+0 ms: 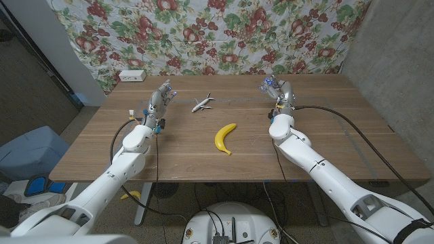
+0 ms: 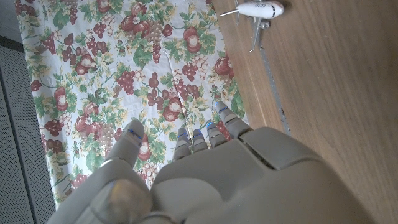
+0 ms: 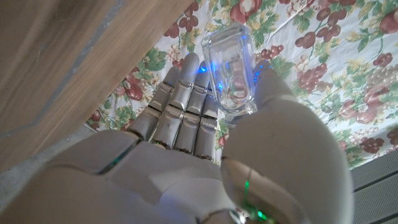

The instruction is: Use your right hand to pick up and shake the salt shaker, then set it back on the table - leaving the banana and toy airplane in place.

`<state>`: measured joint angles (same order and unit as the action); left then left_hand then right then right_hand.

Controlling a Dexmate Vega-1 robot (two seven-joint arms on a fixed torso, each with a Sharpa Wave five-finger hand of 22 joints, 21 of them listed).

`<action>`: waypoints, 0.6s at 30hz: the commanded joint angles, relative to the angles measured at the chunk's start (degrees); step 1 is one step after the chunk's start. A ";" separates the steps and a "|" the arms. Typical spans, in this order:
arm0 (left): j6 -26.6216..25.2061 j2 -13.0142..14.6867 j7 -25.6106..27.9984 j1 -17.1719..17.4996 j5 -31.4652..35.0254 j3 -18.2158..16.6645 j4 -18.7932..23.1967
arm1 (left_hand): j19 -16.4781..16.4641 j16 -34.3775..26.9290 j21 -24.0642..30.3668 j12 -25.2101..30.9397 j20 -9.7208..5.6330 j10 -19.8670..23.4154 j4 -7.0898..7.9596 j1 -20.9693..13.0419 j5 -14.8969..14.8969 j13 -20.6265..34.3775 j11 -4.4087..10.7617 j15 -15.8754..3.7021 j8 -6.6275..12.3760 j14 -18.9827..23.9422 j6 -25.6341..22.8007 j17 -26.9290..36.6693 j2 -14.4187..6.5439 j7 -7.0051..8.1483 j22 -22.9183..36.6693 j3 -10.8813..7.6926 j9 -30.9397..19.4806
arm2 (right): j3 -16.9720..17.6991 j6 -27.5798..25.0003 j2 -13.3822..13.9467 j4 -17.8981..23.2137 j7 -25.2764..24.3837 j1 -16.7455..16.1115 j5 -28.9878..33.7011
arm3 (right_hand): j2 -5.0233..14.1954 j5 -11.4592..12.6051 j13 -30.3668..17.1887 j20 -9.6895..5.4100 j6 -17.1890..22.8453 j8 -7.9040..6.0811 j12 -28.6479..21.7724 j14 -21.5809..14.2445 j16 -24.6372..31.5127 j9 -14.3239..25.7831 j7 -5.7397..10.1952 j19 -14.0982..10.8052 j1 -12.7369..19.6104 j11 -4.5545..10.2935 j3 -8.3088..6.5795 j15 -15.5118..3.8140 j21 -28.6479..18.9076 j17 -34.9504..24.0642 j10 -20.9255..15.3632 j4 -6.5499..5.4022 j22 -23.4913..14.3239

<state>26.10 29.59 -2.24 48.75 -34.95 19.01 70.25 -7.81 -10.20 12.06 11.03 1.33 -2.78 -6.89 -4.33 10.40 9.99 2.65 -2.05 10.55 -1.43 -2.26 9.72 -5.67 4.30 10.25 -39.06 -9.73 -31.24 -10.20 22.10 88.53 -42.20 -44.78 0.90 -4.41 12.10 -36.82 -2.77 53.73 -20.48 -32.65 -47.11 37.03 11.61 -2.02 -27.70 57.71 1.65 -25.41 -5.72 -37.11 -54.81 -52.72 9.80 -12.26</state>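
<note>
My right hand is raised over the table's far right part and holds the clear glass salt shaker between thumb and fingers; the salt shaker shows at the fingertips in the head view. The yellow banana lies at mid-table. The white toy airplane stands farther back, and the toy airplane also appears in the left wrist view. My left hand is held over the table's left part, fingers apart, holding nothing; the left hand faces the floral cloth.
A small white box sits at the table's back left corner. A floral cloth hangs behind the wooden table. Cables run along both arms. Bare wood lies between the banana and the front edge.
</note>
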 commanded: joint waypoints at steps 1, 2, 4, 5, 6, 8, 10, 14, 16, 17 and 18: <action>-0.04 -0.01 -0.09 -0.19 0.06 0.16 -0.12 | -0.57 -0.04 -0.03 0.01 -0.10 0.42 0.11 0.00 0.00 0.23 0.12 -0.88 -0.16 0.28 0.00 0.10 -2.61 0.10 0.23 -0.25 -0.24 | -1.80 -7.01 4.91 4.35 9.44 1.35 -0.78 | 8.29 0.24 -0.09 -2.06 5.98 -0.36 -0.25 -0.51 -0.27 0.31 5.53 0.10 8.16 6.66 -0.52 -7.01 -0.50 -0.43 -7.37 0.01 0.04; -0.07 0.01 0.01 -0.11 0.07 0.14 0.00 | -0.57 -0.04 -0.03 0.00 -0.10 0.40 0.11 0.01 -0.01 0.23 0.13 -0.90 -0.16 0.28 0.01 0.10 -2.60 0.15 0.23 -0.24 -0.24 | -1.87 -7.16 5.08 4.48 9.81 1.39 -0.87 | 8.31 0.24 -0.13 -2.07 6.05 -0.38 -0.24 -0.51 -0.31 0.31 5.50 0.10 8.16 6.61 -0.54 -7.01 -0.54 -0.46 -7.34 0.00 0.04; -0.14 0.08 0.13 0.05 0.08 0.12 0.24 | -0.58 -0.05 -0.03 -0.02 -0.08 0.35 0.13 0.04 -0.01 0.23 0.14 -0.96 -0.17 0.30 0.03 0.11 -2.60 0.14 0.23 -0.24 -0.24 | -1.98 -7.82 5.21 4.74 10.07 1.46 -0.90 | 8.27 0.22 -0.18 -2.09 6.08 -0.36 -0.24 -0.56 -0.35 0.31 5.49 0.11 8.12 6.76 -0.54 -6.99 -0.63 -0.55 -7.36 -0.01 0.06; -0.17 0.12 0.22 0.13 0.11 0.11 0.35 | -0.59 -0.05 -0.04 -0.02 -0.07 0.35 0.12 0.03 -0.01 0.23 0.14 -0.95 -0.17 0.31 0.01 0.11 -2.60 0.16 0.23 -0.24 -0.24 | -1.99 -7.87 5.27 4.81 10.21 1.45 -0.99 | 8.28 0.23 -0.19 -2.09 6.11 -0.36 -0.26 -0.53 -0.43 0.31 5.48 0.13 8.24 6.72 -0.62 -7.08 -0.67 -0.57 -7.42 0.06 0.06; -0.22 0.18 0.21 0.17 0.12 0.12 0.42 | -0.59 -0.05 -0.03 -0.02 -0.08 0.36 0.12 0.04 -0.01 0.23 0.13 -0.95 -0.17 0.31 0.02 0.11 -2.58 0.15 0.24 -0.23 -0.24 | -1.99 -7.91 5.26 4.84 10.23 1.44 -1.05 | 8.26 0.22 -0.21 -2.12 6.10 -0.34 -0.25 -0.54 -0.46 0.31 5.53 0.14 8.19 6.63 -0.61 -7.01 -0.71 -0.60 -7.42 0.03 0.07; -0.20 0.18 0.24 0.29 0.03 0.06 0.53 | -0.60 -0.06 -0.03 -0.01 -0.08 0.36 0.13 0.05 -0.01 0.23 0.13 -0.99 -0.17 0.33 0.02 0.11 -2.59 0.17 0.24 -0.24 -0.24 | -2.06 -8.10 5.29 4.89 10.27 1.47 -1.07 | 8.22 0.20 -0.28 -2.13 6.08 -0.30 -0.27 -0.61 -0.48 0.32 5.59 0.18 8.13 6.68 -0.59 -6.96 -0.80 -0.72 -7.46 0.00 0.08; -0.16 0.24 0.31 0.38 0.09 0.03 0.62 | -0.62 -0.07 -0.03 -0.01 -0.10 0.37 0.12 0.05 -0.01 0.23 0.13 -0.92 -0.16 0.35 0.00 0.11 -2.59 0.14 0.24 -0.25 -0.24 | -2.13 -8.07 5.36 4.94 10.34 1.47 -1.07 | 8.21 0.19 -0.32 -2.14 6.12 -0.29 -0.23 -0.63 -0.56 0.32 5.59 0.23 8.14 6.64 -0.63 -6.98 -0.89 -0.81 -7.41 0.00 0.10; -0.13 0.30 0.35 0.49 0.06 -0.03 0.76 | -0.63 -0.06 -0.04 -0.01 -0.10 0.36 0.15 0.08 -0.01 0.23 0.14 -0.92 -0.16 0.31 -0.01 0.12 -2.60 0.10 0.24 -0.26 -0.24 | -2.18 -8.06 5.36 4.96 10.36 1.46 -1.17 | 8.20 0.19 -0.30 -2.15 6.16 -0.25 -0.15 -0.63 -0.71 0.32 5.55 0.31 8.20 6.72 -0.71 -7.03 -1.03 -0.94 -7.44 0.03 0.12; -0.14 0.33 0.33 0.51 0.05 -0.05 0.81 | -0.59 -0.04 -0.06 -0.01 -0.10 0.37 0.16 0.08 0.00 0.23 0.14 -0.92 -0.16 0.26 -0.01 0.12 -2.62 0.12 0.24 -0.28 -0.24 | -2.22 -8.06 5.33 4.92 10.32 1.47 -1.17 | 8.13 0.17 -0.21 -2.17 6.22 -0.25 -0.05 -0.70 -0.72 0.32 5.53 0.37 8.21 6.66 -0.71 -7.04 -1.10 -1.04 -7.41 0.05 0.13; -0.14 0.36 0.29 0.50 0.07 -0.03 0.80 | -0.59 -0.04 -0.06 0.00 -0.11 0.39 0.15 0.08 0.00 0.23 0.14 -0.93 -0.17 0.26 0.00 0.12 -2.62 0.12 0.24 -0.28 -0.24 | -2.25 -8.05 5.32 4.90 10.29 1.48 -1.15 | 8.22 0.18 -0.26 -2.17 6.21 -0.23 -0.08 -0.71 -0.79 0.32 5.54 0.38 8.13 6.67 -0.74 -6.95 -1.15 -1.06 -7.47 -0.03 0.14; -0.15 0.35 0.32 0.52 0.02 -0.06 0.84 | -0.58 -0.04 -0.07 0.00 -0.11 0.39 0.15 0.08 0.00 0.23 0.14 -0.94 -0.16 0.26 -0.02 0.11 -2.62 0.11 0.24 -0.28 -0.24 | -2.24 -8.04 5.29 4.90 10.27 1.47 -1.19 | 8.19 0.18 -0.19 -2.17 6.19 -0.21 -0.05 -0.72 -0.82 0.32 5.54 0.43 8.16 6.68 -0.76 -7.00 -1.18 -1.10 -7.54 0.00 0.15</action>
<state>26.11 29.75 -2.13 48.95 -34.97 19.09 70.65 -7.81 -10.20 12.07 11.03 1.33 -2.78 -6.89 -4.33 10.40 9.99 2.65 -2.05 10.55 -1.43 -2.26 9.72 -5.67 4.29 10.25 -39.06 -9.73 -33.08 -17.25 26.75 92.78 -33.21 -43.51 0.00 -4.41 12.02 -36.88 -2.78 53.73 -20.57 -32.33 -47.10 36.58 11.57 -2.02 -27.70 57.71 1.44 -25.42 -5.72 -37.94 -55.60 -52.93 9.80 -11.97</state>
